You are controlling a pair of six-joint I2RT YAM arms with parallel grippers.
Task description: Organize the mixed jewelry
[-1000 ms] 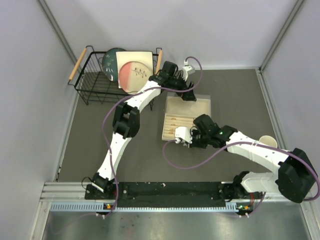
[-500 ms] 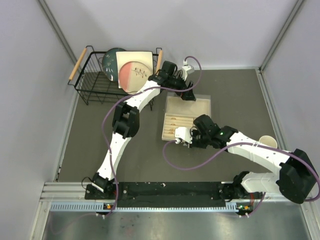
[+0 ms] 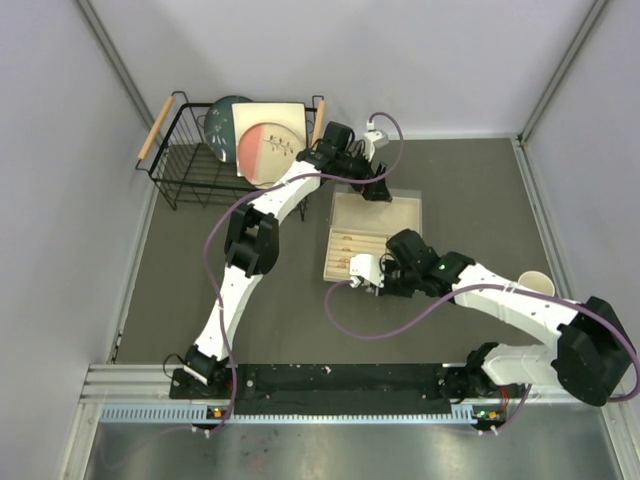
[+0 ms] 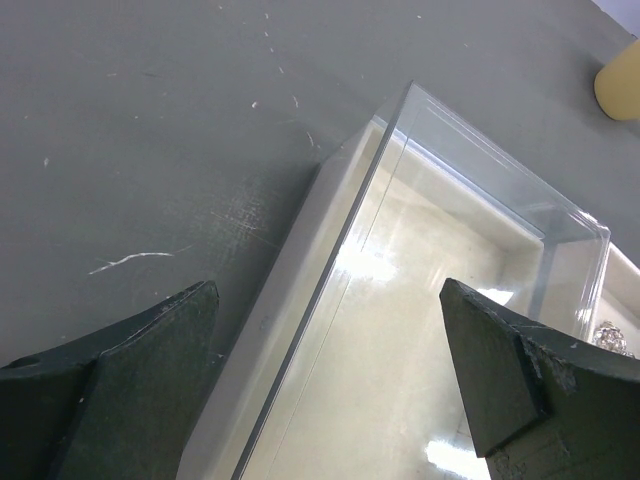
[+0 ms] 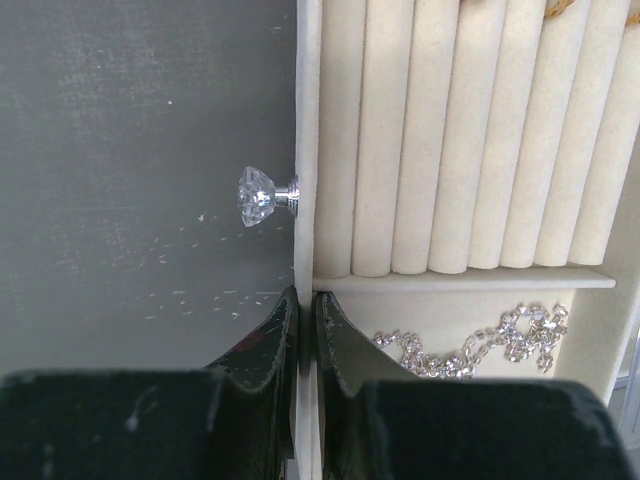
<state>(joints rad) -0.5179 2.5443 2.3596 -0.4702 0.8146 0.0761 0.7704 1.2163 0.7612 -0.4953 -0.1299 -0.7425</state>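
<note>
A silver chain (image 5: pixel 470 342) lies in a compartment of the beige box (image 3: pixel 392 215), below a row of cream ring rolls (image 5: pixel 450 130). A bit of gold-orange jewelry (image 5: pixel 563 8) shows at the top edge of the right wrist view. My right gripper (image 5: pixel 305 298) is shut on the box's front wall (image 5: pixel 307 150), just below its crystal knob (image 5: pixel 258 195). My left gripper (image 4: pixel 328 300) is open, its fingers astride the box's far edge and the clear lid (image 4: pixel 480 170). A small sparkly piece (image 4: pixel 610 335) shows beside the right finger. The bangle and studs are not visible.
A black wire dish rack (image 3: pixel 190 165) with plates stands at the back left. A pale cup (image 3: pixel 537 285) stands at the right, also seen in the left wrist view (image 4: pixel 620 80). Grey walls close in the dark table on three sides.
</note>
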